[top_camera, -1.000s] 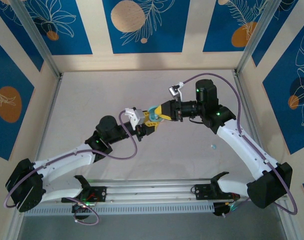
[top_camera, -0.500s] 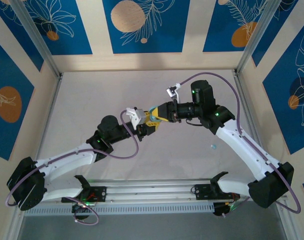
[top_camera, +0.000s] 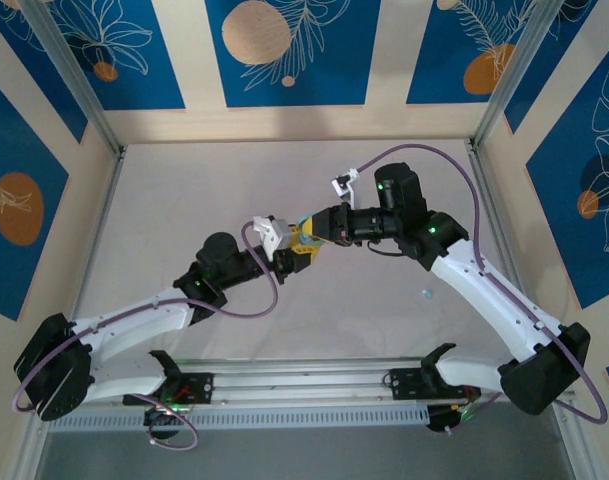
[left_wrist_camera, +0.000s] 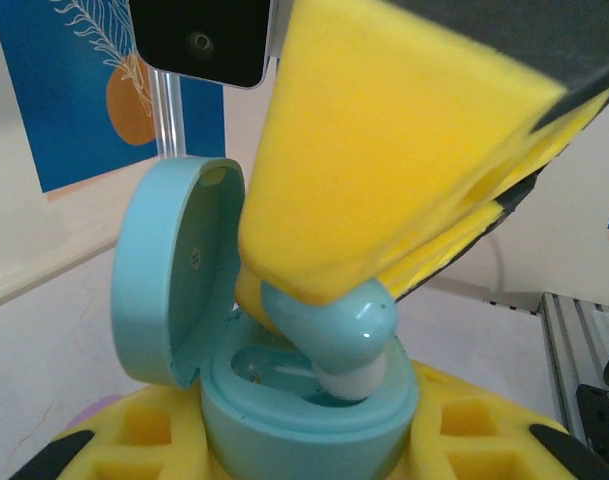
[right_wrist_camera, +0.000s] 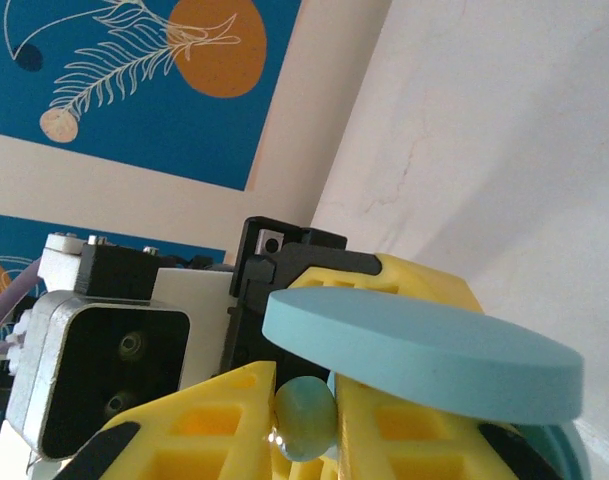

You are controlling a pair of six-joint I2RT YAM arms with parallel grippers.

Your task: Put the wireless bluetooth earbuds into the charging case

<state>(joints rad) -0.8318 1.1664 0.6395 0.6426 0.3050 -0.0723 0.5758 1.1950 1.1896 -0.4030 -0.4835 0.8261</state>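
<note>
Earbud, light blue: I see its white tip down at the well of the open charging case, held above mid-table. Left gripper clamps the charging case, lid raised. Right gripper pinches the earbud from above. Further right, a second earbud lies loose on the table.

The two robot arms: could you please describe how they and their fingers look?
The left arm and the right arm each have white link shells, black joint housings and small green lights. A purple cable loops along each. Their fingers are yellow blocks with square recesses and black trim.
</note>
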